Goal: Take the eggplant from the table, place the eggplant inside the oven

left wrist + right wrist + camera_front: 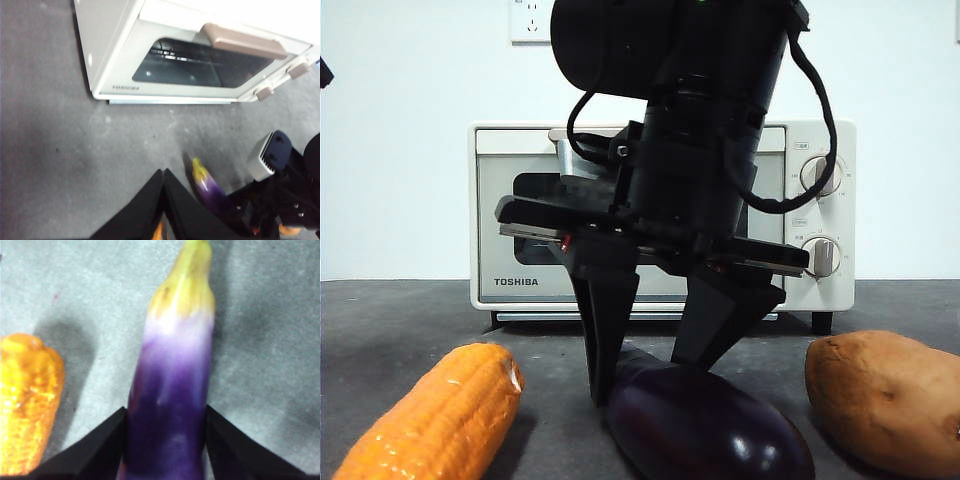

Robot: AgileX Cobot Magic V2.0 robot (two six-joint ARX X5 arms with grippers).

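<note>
Nearest to us in the front view lies the eggplant [705, 420] on the table [400, 320], with the corn cob [435, 415] at about nine o'clock from it and the sweet potato [885, 395] at about three o'clock. Our right gripper [645, 385] has its two black jaws down on either side of the eggplant, and the right wrist view shows them flanking the purple body [167, 405], touching or very nearly so. We cannot tell whether they are already squeezing; the eggplant rests on the table, not lifted.

We judge the step in hand to be the grasp. The oven [520, 200] stands behind at twelve o'clock, well apart from the eggplant, and its door looks closed in the left wrist view [200, 65].

Our left gripper [164, 200] waits with its jaws pressed together, holding nothing, high above the table, well off to the left of the eggplant [207, 182].

Next we need a firm close on the glossy, rounded skin, then a straight lift. The closed door must be pulled down by its handle [242, 42], likely by our free left arm, before the eggplant can go in
</note>
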